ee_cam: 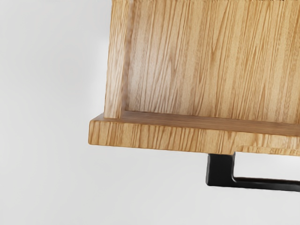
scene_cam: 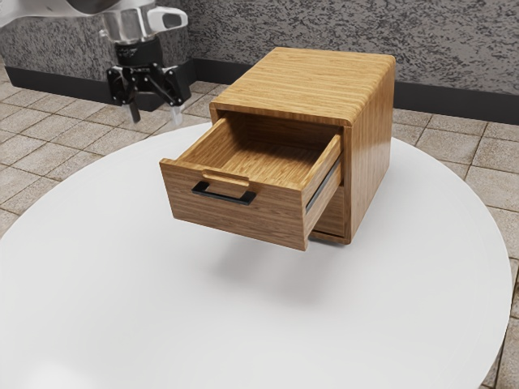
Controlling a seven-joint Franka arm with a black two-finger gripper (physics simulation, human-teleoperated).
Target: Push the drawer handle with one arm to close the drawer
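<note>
White round table (scene_cam: 122, 300), tiled floor (scene_cam: 458, 146), mottled gray wall (scene_cam: 243, 24) behind. I've got my gripper (scene_cam: 156, 115) upper left in the exterior view, pointing down, jaws spread. Drawer (scene_cam: 243, 219) mid-frame, standing open in its wooden cabinet (scene_cam: 369, 154) (black handle (scene_cam: 223, 195) on the front, center-left).

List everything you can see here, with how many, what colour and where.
Cabinet: one, wood-brown, on the table
Drawer: one, wood-brown, pulled out of the cabinet
Handle: one, black, on the drawer's front
Rail: one, dark, along the drawer's side
Table: one, white, under the cabinet
Floor tiles: many, beige-grey, around the table
Wall: mottled grey, background
Baseboard: dark, along the wall
Arm: one, white, exterior view's upper left
Gripper: one, black, on the arm, open
</note>
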